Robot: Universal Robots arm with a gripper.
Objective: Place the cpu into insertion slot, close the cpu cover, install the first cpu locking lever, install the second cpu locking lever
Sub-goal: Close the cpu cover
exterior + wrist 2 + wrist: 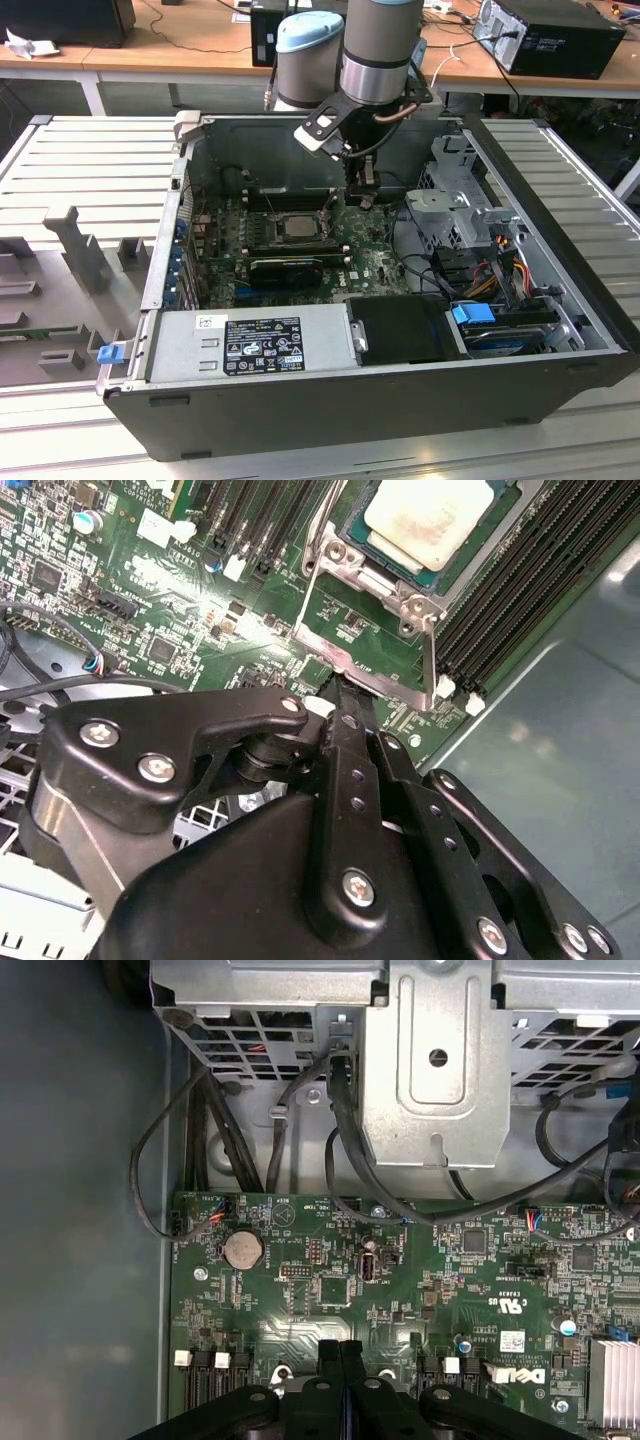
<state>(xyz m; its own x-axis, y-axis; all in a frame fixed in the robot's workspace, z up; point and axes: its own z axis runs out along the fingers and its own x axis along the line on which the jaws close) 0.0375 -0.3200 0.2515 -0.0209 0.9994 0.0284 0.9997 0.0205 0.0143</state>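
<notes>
- Starting at the gripper (340, 1348), we find its fingers clenched together with nothing between them.
- In the second wrist view the fingertips sit at the outer edge of the cpu cover (431, 650), which stands open off the socket; we cannot confirm contact.
- The cpu (428, 518) lies seated in the insertion slot (340, 558), top exposed.
- Memory slots (520, 590) flank the socket closely; the bare case floor (560, 740) lies beyond.
- The first wrist view adds the drive cage (430, 1060) and cables (345, 1160) bordering the motherboard (300, 1300).
</notes>
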